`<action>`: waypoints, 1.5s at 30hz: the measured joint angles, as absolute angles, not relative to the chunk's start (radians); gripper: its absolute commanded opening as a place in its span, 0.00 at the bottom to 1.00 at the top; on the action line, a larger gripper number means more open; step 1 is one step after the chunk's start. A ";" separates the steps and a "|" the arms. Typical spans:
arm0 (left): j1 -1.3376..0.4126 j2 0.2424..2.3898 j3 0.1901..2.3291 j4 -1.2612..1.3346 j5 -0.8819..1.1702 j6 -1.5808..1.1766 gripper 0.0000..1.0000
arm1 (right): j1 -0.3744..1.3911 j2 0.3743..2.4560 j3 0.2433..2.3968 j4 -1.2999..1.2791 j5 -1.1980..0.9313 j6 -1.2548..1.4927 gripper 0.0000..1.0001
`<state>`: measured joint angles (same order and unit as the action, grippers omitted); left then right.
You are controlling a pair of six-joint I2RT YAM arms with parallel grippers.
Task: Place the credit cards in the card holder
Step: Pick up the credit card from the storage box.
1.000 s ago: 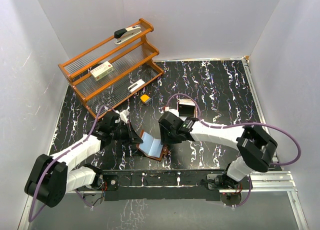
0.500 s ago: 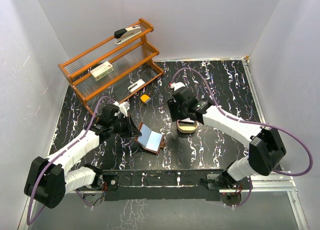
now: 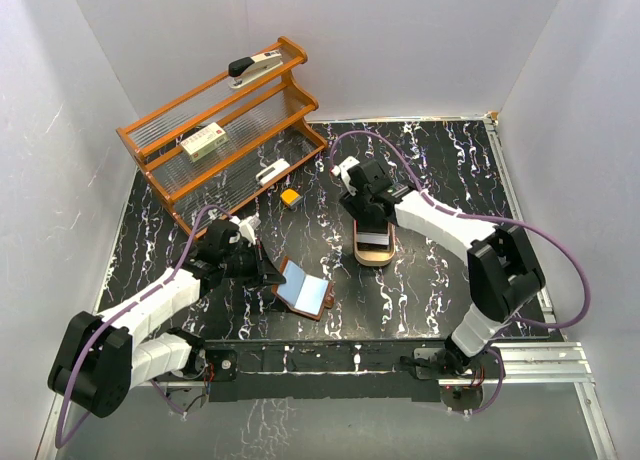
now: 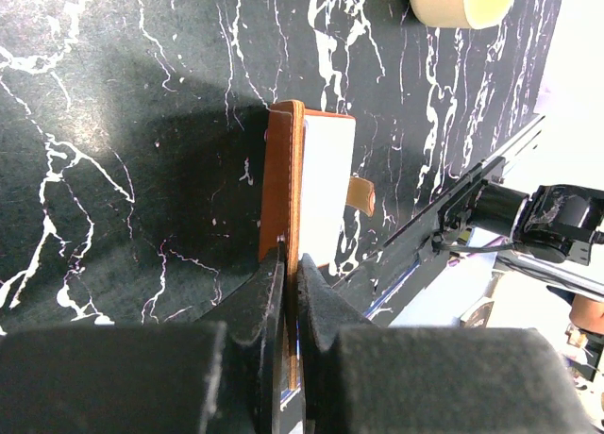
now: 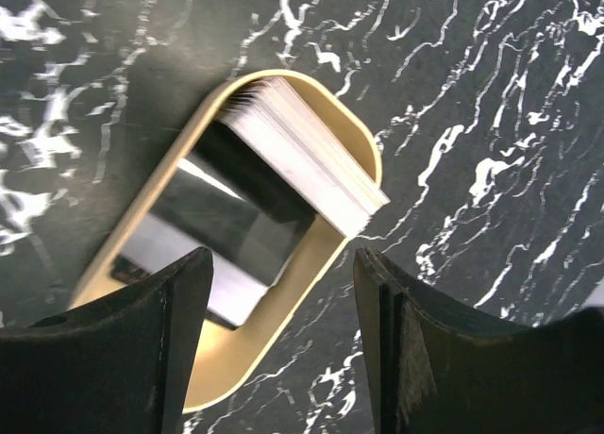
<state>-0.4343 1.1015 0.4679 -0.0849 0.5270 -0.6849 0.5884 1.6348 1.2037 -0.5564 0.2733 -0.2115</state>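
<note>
The brown card holder (image 3: pixel 288 274) lies open near the table's front, with its light blue inside showing. My left gripper (image 3: pixel 265 269) is shut on the holder's left flap; in the left wrist view the jaws pinch the brown leather edge (image 4: pixel 279 179) beside the pale inside (image 4: pixel 327 184). Credit cards (image 5: pixel 304 155) stand stacked on edge in a tan oval tray (image 5: pixel 351 132), and one shiny card (image 5: pixel 225 228) lies flat in it. My right gripper (image 3: pixel 372 230) hovers over that tray (image 3: pixel 373 258), open (image 5: pixel 283 358) and holding nothing.
An orange wooden rack (image 3: pixel 222 130) stands at the back left, carrying a stapler (image 3: pixel 255 67), a small box (image 3: pixel 203 140) and a white item (image 3: pixel 272 170). A yellow-orange block (image 3: pixel 290 196) sits in front of it. White walls enclose the table.
My right arm has swung away from the card holder to above the tray and its jaws have opened wider. The left gripper has kept its hold on the flap.
</note>
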 measured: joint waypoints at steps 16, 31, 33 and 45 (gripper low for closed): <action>-0.434 1.098 0.457 -0.054 0.540 -0.693 0.00 | 0.509 1.724 1.213 -0.374 0.273 -0.556 0.58; -0.434 1.103 0.457 -0.054 0.540 -0.692 0.00 | 0.508 1.759 1.179 -0.260 0.210 -0.641 0.60; -0.434 1.103 0.457 -0.054 0.540 -0.692 0.00 | 0.508 1.758 1.170 -0.264 0.208 -0.646 0.60; -0.434 1.106 0.457 -0.054 0.540 -0.692 0.00 | 0.507 1.753 1.221 -0.331 0.207 -0.651 0.60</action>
<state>-0.4343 1.1057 0.4572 -0.0536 0.5396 -0.6922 0.5072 1.7531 1.2205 -0.3305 0.2070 -0.6510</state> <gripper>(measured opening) 0.029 0.598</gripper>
